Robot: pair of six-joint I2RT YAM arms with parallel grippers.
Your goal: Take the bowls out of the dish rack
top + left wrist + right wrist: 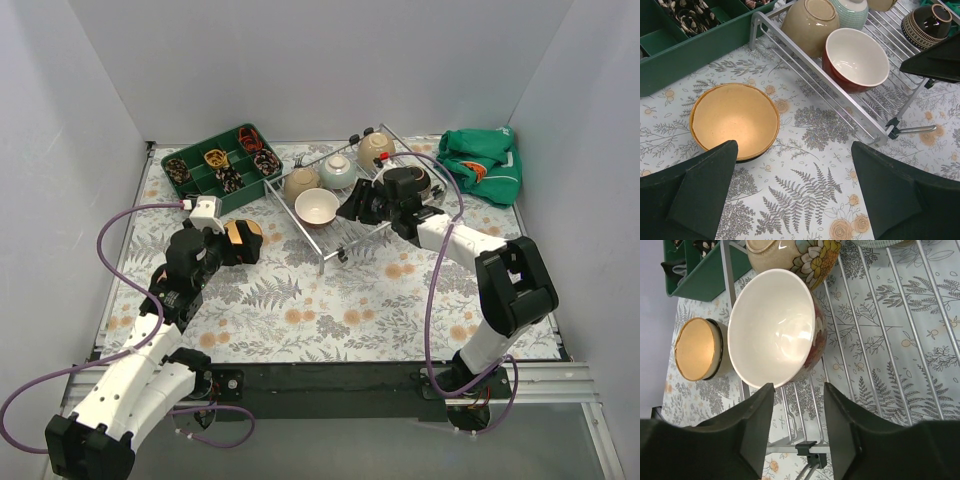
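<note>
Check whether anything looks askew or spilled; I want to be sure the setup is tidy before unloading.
Nothing is spilled or broken. The red bowl leans tilted on the dish rack instead of sitting level. The rack itself sits diagonally in the top view, and a green cloth lies crumpled in the far right corner.

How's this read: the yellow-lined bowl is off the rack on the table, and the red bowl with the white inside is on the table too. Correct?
One thing is wrong. The red bowl is not on the table. It sits on the bars of the dish rack, near the front rail, as the left wrist view shows. The yellow-lined bowl is off the rack on the table, as you said.
</note>
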